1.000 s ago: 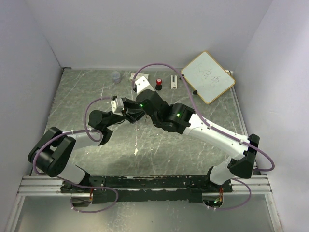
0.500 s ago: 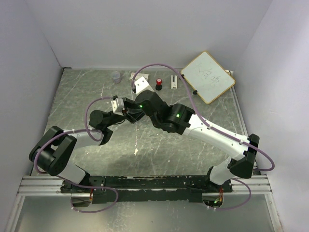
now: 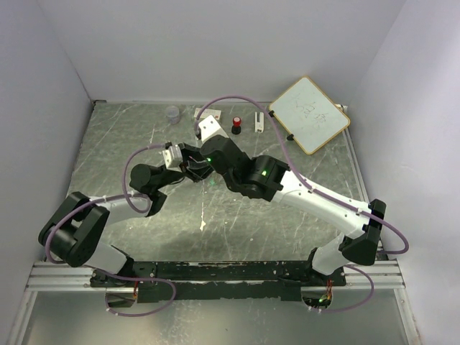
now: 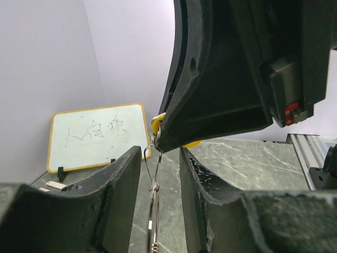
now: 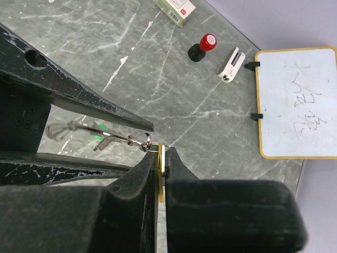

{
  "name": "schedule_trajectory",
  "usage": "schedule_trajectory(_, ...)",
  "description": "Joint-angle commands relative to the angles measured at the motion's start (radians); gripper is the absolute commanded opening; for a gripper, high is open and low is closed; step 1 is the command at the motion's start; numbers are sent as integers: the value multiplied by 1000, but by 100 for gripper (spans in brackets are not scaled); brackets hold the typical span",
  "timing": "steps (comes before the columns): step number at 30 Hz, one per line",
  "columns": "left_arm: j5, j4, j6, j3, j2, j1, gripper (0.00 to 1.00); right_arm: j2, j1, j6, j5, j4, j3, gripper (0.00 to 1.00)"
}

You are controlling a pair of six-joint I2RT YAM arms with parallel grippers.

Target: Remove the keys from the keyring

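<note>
My right gripper (image 5: 162, 153) is shut on the flat yellow key (image 5: 160, 176), pinching it edge-on at the fingertips. The key also shows in the left wrist view (image 4: 157, 123). A small ring links it to the silvery wire keyring (image 5: 124, 138), which stretches level to the left between my left gripper's two fingers (image 5: 89, 105). A green key head (image 5: 98, 137) shows beside it. In the left wrist view the keyring (image 4: 152, 174) runs down the gap of my left gripper (image 4: 159, 154); the gripper is part open around it, not gripping it. From above, both grippers (image 3: 185, 159) (image 3: 195, 164) meet above the table.
At the back stand a clear cup (image 3: 172, 113), a white box (image 3: 205, 113), a red-and-black knob (image 3: 236, 126) and a white clip (image 3: 259, 121). A framed whiteboard (image 3: 309, 115) lies at the back right. Walls close in on the left, right and back.
Both grippers have barely moved, with the keyring between the left one's fingers. The left arm's elbow has moved left.
</note>
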State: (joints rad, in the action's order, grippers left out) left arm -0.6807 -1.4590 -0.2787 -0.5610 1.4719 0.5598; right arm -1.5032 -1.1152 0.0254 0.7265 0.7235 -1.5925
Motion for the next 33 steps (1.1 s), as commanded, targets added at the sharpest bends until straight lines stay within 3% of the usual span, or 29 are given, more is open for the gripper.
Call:
schedule_trajectory(1, 30, 12, 43, 18, -44, -4, 47, 11, -11, -3, 14, -24, 5, 0)
schedule_trajectory(33, 13, -8, 16, 10, 0, -4, 46, 23, -28, -5, 36, -37, 15, 0)
